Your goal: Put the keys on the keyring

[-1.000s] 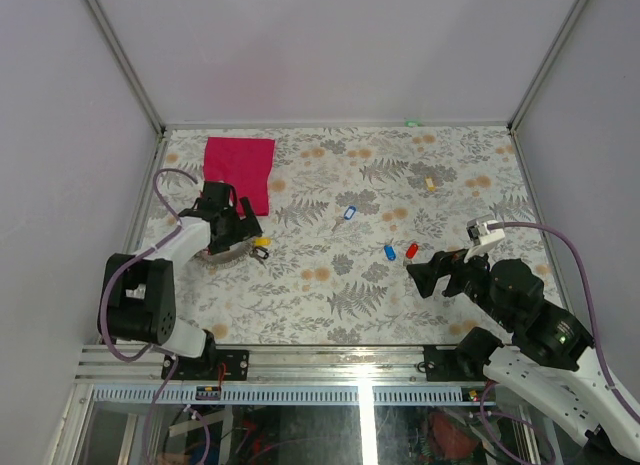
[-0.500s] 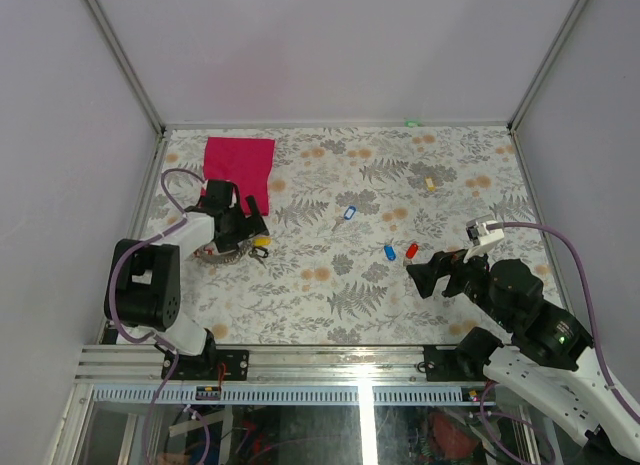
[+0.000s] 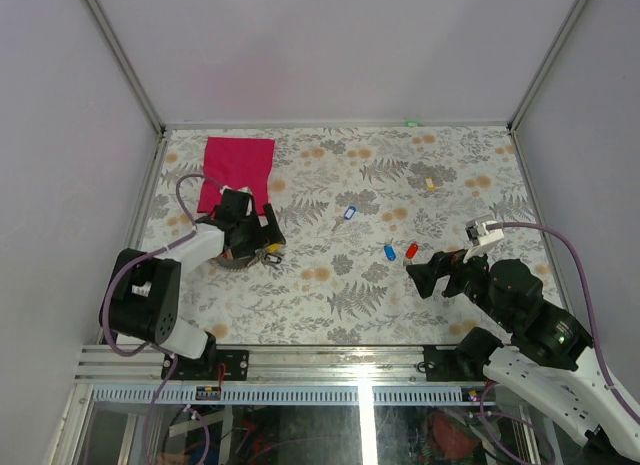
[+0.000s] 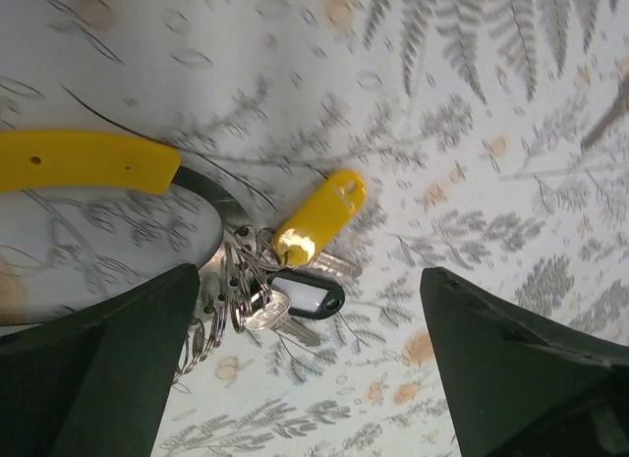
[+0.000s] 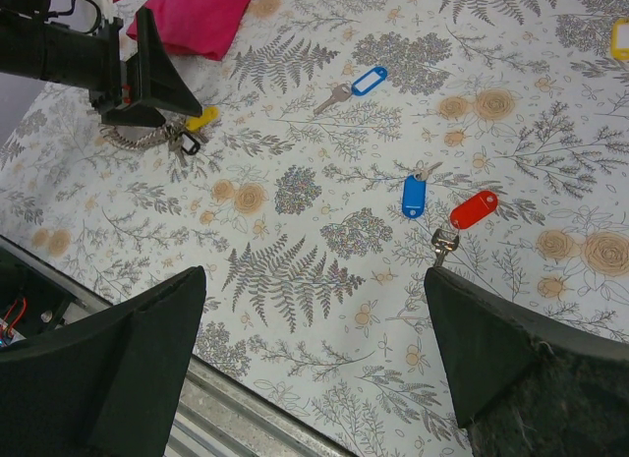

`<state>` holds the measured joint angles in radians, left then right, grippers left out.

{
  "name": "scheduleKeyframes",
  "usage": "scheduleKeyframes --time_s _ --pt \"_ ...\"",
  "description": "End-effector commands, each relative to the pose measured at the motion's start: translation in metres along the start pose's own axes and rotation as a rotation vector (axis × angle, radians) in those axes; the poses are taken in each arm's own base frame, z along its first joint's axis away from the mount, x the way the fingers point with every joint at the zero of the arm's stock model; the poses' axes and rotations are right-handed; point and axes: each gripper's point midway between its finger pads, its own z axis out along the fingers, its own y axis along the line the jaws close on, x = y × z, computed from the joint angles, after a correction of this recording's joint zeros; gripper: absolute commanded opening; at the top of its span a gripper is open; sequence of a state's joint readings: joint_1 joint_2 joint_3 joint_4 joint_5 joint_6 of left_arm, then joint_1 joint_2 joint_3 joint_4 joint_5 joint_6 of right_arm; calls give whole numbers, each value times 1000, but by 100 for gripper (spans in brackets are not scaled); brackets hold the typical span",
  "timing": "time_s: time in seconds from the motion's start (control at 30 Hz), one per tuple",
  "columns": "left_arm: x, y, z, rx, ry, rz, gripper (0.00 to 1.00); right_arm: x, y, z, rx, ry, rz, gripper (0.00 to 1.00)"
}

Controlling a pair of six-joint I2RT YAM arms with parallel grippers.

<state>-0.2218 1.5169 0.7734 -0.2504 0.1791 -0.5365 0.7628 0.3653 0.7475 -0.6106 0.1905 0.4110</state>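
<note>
left wrist: left gripper (image 4: 310, 275) spread wide over keyring (image 4: 218, 231), yellow key (image 4: 319, 216) beside.

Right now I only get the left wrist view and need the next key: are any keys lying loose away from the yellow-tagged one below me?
Observer: Yes. A red-tagged key and a blue-tagged key lie side by side just ahead of the open right gripper.
Operator: Any more?
Observer: A second blue-tagged key lies alone near mid-table.
Operator: What's past the left gripper?
Observer: A red cloth, toward the far edge.
</note>
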Motion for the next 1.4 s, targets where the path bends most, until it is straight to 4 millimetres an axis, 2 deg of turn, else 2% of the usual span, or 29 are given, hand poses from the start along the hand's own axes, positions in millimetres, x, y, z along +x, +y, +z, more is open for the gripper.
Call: scheduleKeyframes --time_s 0.0,0.23,0.5,0.6,0.9,0.97,1.03,1.17,1.37 --pt "37 -11 -2 31 57 -9 100 -9 4 1 -19 -38 3 99" --pt "62 -41 -16 84 50 26 100 -8 4 2 -17 -30 3 99" --pt "96 -75 -21 125 79 92 100 -7 5 4 -17 -22 3 99" --pt "109 -92 -22 152 88 114 100 -7 5 4 -17 -20 3 99" --pt "167 -158 -16 214 156 268 100 -5 5 5 -14 -12 8 99" --pt "174 -169 -15 216 159 301 100 -5 5 5 -13 -10 7 99" --pt "176 -176 -15 213 146 330 100 -5 4 4 -10 -13 10 99" --pt "166 -182 -24 217 96 355 100 -6 3 4 -6 -15 12 99" --pt "142 -181 -52 239 -10 364 100 -4 0 8 16 -12 27 99"
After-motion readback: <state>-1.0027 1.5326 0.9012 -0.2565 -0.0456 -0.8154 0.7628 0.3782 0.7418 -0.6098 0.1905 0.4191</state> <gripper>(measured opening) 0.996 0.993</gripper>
